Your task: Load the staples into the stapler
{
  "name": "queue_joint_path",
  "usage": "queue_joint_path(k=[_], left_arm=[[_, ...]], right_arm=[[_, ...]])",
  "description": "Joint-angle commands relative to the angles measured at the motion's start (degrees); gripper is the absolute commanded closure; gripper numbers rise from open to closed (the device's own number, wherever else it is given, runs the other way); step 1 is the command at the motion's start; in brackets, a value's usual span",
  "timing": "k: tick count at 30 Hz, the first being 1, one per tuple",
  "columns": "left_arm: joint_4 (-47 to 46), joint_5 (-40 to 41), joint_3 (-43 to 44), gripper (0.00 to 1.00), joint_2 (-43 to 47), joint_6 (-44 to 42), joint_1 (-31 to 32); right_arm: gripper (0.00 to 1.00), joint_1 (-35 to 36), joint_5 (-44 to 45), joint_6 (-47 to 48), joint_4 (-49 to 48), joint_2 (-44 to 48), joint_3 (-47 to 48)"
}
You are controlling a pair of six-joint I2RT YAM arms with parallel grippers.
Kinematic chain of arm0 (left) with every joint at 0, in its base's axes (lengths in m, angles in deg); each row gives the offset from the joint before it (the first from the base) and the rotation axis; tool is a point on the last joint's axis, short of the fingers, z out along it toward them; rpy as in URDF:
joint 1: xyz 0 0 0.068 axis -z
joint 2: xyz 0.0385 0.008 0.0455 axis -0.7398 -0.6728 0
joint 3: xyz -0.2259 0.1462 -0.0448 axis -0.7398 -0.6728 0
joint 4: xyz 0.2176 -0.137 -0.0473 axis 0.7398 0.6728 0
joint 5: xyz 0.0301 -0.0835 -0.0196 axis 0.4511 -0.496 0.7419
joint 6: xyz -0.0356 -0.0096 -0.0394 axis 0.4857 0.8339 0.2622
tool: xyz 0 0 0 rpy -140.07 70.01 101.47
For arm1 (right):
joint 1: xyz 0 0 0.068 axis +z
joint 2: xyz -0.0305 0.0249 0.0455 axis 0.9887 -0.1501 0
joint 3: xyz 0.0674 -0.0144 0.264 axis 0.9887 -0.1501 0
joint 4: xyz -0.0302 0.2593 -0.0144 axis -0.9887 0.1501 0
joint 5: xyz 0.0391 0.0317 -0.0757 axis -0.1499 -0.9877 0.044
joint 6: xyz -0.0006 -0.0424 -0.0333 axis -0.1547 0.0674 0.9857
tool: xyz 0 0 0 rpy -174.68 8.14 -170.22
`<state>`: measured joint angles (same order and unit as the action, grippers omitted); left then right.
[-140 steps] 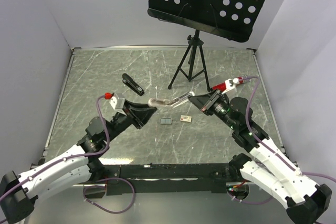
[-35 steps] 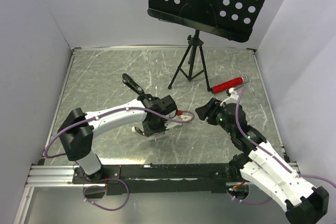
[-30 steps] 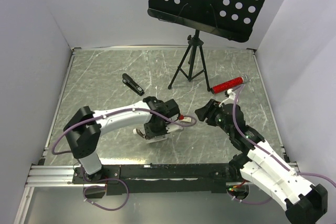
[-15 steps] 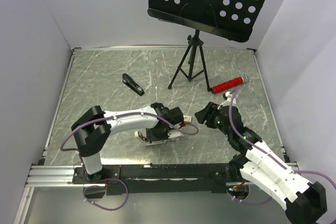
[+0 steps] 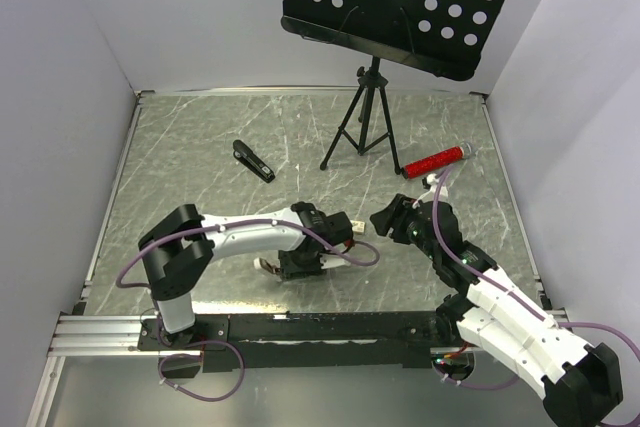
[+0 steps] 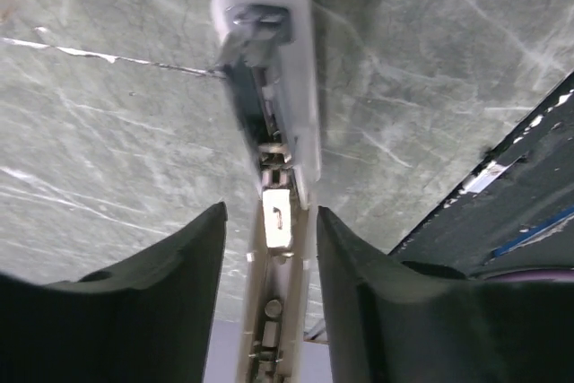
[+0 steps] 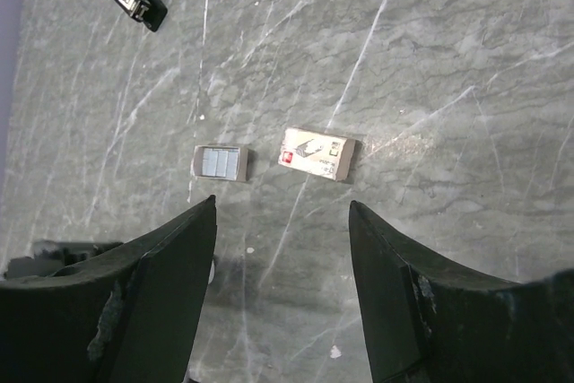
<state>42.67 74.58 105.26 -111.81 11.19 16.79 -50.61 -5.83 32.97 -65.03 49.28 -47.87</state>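
A pale stapler (image 6: 269, 87) lies opened on the table, its metal channel running back between my left gripper's fingers. The left gripper (image 6: 269, 213) stands open around it, with a slim gap on the left side. From above, the left gripper (image 5: 300, 263) sits low near the front, and one white end of the stapler (image 5: 264, 265) pokes out beside it. The staples (image 7: 218, 162), a silvery-grey strip in a small cardboard tray, lie on the table ahead of my right gripper (image 7: 282, 204). The right gripper (image 5: 386, 217) is open, hovering with nothing in it.
A tan-and-white box (image 7: 316, 152) lies right of the staples. A black stapler (image 5: 253, 160) rests at mid-left, and a red cylinder (image 5: 435, 161) lies at the right. A music stand on a black tripod (image 5: 362, 127) occupies the back centre.
My left gripper carried the pale stapler toward the near edge, set it down low and opened its jaws. The right arm has come down and opened its gripper.
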Motion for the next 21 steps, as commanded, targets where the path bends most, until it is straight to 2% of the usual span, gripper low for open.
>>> queue_joint_path(k=[1,5,7,8,10,11,12,17,18,21], left_arm=[[-0.26,2.95,2.55,0.45,4.12,0.65,0.35],[-1.93,6.19,4.67,0.3,6.85,1.97,0.09],[-4.82,6.56,5.37,0.25,9.82,3.55,-1.4],[-5.88,6.29,5.46,0.19,11.06,4.34,-2.45],[-9.82,6.47,5.03,0.11,15.26,7.23,-6.57],[-10.97,6.03,4.59,0.04,16.68,8.12,-8.24],[-12.38,6.46,4.06,0.01,18.35,9.43,-11.57],[-22.56,4.36,-2.96,0.03,31.18,18.31,-22.22],[-24.24,3.84,-4.63,0.03,33.11,19.63,-25.98],[-31.54,3.12,-12.1,0.03,41.2,25.86,-33.54]], right_arm=[[0.3,0.09,-0.47,5.0,-2.2,0.53,2.0],[0.23,0.17,-3.2,13.5,-2.98,0.09,4.37],[0.21,0.17,-8.01,17.21,-3.95,-0.44,5.78],[0.15,0.26,-9.25,20.36,-4.13,-0.79,6.31],[0.06,0.44,-12.42,24.85,-4.57,-2.37,7.8],[0.04,0.7,-13.73,27.66,-3.96,-2.98,8.33],[0.02,0.7,-14.88,28.9,-3.43,-4.21,9.29],[0.0,0.96,-22.52,33.48,-2.9,-7.03,10.79],[0.0,1.23,-25.23,33.92,-3.42,-8.25,11.14],[0.0,2.8,-26.75,35.24,-4.39,-12.02,12.46]])
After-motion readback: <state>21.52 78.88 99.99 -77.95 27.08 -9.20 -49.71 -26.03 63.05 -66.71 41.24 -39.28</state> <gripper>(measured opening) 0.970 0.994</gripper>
